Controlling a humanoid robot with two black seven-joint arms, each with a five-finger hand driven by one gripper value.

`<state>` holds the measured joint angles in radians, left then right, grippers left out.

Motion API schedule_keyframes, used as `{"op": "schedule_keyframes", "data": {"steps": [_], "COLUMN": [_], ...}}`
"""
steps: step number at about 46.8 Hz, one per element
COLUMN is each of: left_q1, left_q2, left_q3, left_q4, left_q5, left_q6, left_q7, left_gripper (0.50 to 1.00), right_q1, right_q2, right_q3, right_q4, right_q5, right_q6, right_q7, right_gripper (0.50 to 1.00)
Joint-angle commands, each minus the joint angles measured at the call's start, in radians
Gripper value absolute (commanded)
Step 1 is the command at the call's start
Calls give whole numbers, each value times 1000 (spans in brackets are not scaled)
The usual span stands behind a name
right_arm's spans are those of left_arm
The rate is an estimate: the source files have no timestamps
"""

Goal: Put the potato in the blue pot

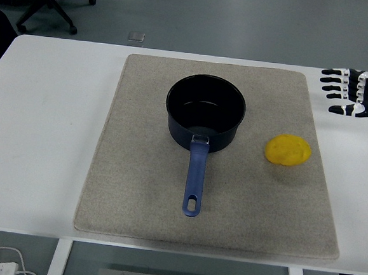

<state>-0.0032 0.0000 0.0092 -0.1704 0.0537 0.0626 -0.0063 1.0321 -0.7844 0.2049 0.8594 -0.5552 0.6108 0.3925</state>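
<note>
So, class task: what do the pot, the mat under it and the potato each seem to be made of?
Pot: looks like dark blue enamelled or coated metal, its inside glossy with reflections. Mat: grey-beige felt-like fabric, matte and fuzzy. Potato: uniformly bright yellow and smooth, so possibly plastic or foam; hard to confirm.

The scene is evenly and brightly lit from above. Soft, short shadows are cast beneath the pot (205,113) and potato (287,149). Focus is sharp throughout.
</note>
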Motion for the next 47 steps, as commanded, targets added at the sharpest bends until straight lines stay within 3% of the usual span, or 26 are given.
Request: {"op": "schedule_keyframes", "data": {"steps": [1, 10, 17, 31, 47], "left_q1": [-1, -1, 0, -1, 0], "left_q2": [0, 0, 0, 0, 0], "left_q3": [0, 0, 0, 0, 0], "left_q4": [0, 0, 0, 0, 0], "left_q5": [0, 0, 0, 0, 0], "left_q6": [0, 0, -1, 0, 0], "left_q7": [0, 0, 0, 0, 0], "left_gripper": [996, 996, 996, 996, 996], "right_q1": [-9, -44, -49, -83, -150], "right_q2": [-47, -110, -105, -89, -10], "right_q3": [-2, -4, -5, -7, -10], "right_q4": [110, 296, 343, 394, 391], "right_q5": [-61, -201, -226, -336, -385], "right_q6": [-12, -181, -282, -378, -486], "right_q7": [0, 12, 16, 40, 40], "right_gripper": [926, 926, 926, 924, 924]}}
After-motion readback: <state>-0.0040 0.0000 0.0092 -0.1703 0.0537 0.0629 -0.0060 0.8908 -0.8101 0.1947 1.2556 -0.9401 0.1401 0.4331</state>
